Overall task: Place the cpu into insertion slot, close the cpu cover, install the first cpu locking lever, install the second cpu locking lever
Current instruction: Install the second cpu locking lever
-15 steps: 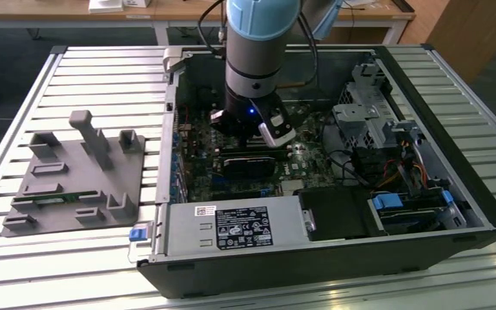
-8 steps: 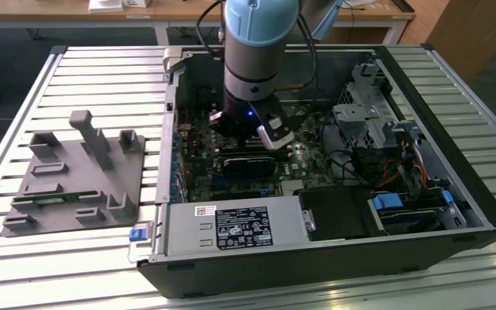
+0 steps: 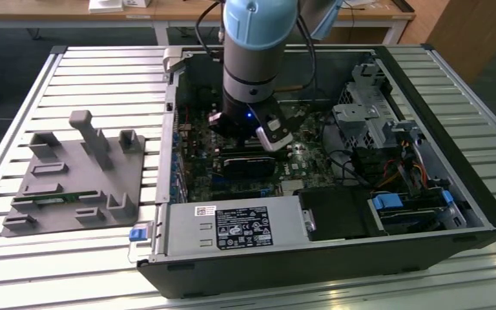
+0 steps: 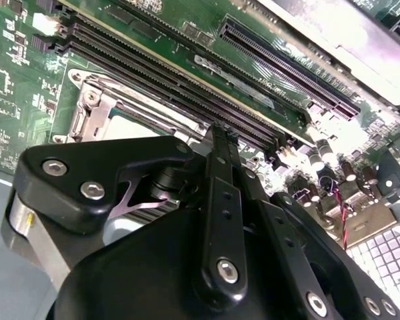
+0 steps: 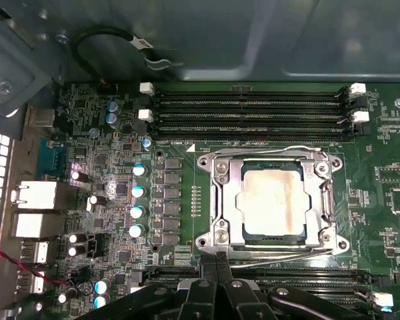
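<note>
The PC case (image 3: 334,213) lies open on the tabletop (image 3: 101,71), the arm reaching inside. In the first wrist view the cover (image 5: 273,160) looks shut over the cpu (image 5: 272,201), seated in the slot (image 5: 220,200), with wire levers (image 5: 280,151) seemingly latched, so the task looks nearly done. The hand (image 5: 217,267), fingers pressed together and empty, hovers just beside the socket

cpu (image 5: 272,202) in insertion slot (image 5: 235,175), under cpu cover (image 5: 221,200)
</note>
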You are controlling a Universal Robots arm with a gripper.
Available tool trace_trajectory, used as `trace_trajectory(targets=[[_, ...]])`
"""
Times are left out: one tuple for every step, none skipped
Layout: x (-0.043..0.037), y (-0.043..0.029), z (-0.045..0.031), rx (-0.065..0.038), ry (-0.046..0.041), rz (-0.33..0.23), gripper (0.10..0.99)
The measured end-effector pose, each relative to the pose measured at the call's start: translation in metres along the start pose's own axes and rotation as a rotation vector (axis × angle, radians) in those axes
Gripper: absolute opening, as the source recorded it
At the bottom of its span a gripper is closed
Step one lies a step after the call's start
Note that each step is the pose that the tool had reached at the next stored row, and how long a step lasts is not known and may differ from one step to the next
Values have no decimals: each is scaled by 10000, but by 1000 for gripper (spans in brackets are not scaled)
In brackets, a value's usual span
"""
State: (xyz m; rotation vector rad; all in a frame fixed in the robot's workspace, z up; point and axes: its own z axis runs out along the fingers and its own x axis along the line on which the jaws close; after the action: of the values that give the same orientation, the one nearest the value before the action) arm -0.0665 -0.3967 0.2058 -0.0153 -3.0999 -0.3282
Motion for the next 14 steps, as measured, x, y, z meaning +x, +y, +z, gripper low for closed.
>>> trace_trajectory(targets=[[0, -2, 5, -3, 0, 0, 106], [0, -4, 8, -5, 0, 0, 106], [0, -7, 13, -8, 1, 0, 106], [0, -8, 18, -13, 0, -1, 106], [1, -12, 22, -19, 0, -1, 106], [5, -19, 27, -32, -2, -2, 106], [7, -24, 33, -43, -7, -4, 106], [7, -25, 38, -46, -8, -4, 106], [8, -27, 42, -45, -8, -4, 106], [9, -28, 45, -45, -8, -4, 106], [9, -29, 50, -46, -8, -3, 106], [10, -30, 54, -51, -7, -4, 106], [10, -31, 57, -58, -6, -4, 106], [11, -32, 61, -67, -6, -4, 106]])
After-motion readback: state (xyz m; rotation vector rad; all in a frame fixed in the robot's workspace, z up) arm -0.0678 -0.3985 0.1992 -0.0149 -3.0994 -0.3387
